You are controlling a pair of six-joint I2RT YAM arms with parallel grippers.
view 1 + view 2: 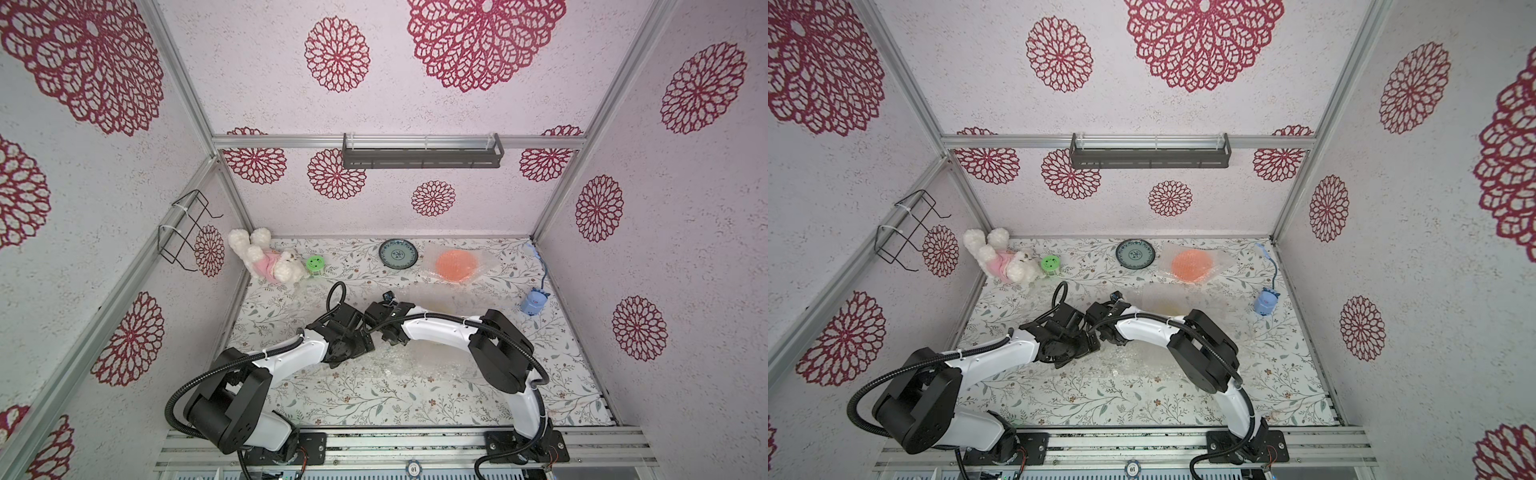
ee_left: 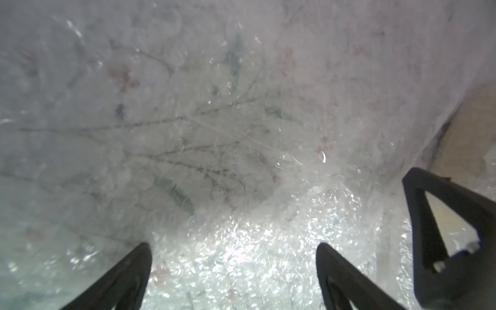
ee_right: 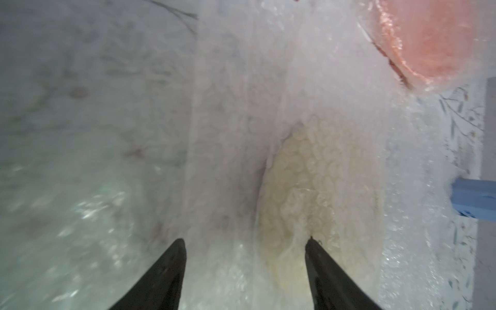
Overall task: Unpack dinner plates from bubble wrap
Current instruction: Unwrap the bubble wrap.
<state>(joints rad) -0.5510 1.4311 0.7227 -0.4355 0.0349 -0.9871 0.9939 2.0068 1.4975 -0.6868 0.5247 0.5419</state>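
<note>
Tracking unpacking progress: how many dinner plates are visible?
3: a bare blue-green plate at the back, an orange plate in bubble wrap beside it, a cream plate under wrap at the right gripper. Others may be hidden.

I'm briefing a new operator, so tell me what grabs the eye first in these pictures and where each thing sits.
The orange plate, wrapped in bubble wrap, glows at the far edge of the table, right of the bare blue-green plate. A white plush bunny lies in the far left corner. Mid-table the left end effector and right end effector, both open, meet over crumpled wrap, a cream plate showing through.
</note>
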